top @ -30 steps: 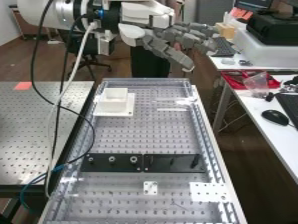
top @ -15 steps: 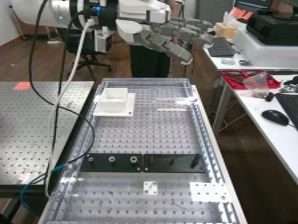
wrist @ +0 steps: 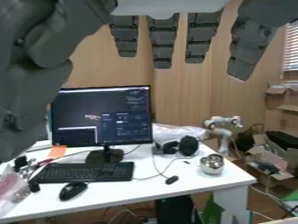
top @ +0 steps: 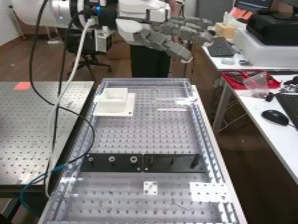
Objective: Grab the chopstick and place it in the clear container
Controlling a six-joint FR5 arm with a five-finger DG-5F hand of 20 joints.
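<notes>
With the robot hand open up beyond the container, the chopstick on the desk, right of that container in the high view, calls for a slow descent and a light mid-length pinch.

The high view looks down at a slant from above the 6 o'clock end of the counter, toward 12. The wrist view, close behind the fingers, faces roughly the high view's 3 o'clock. Both take in fingers and white desk.
</notes>
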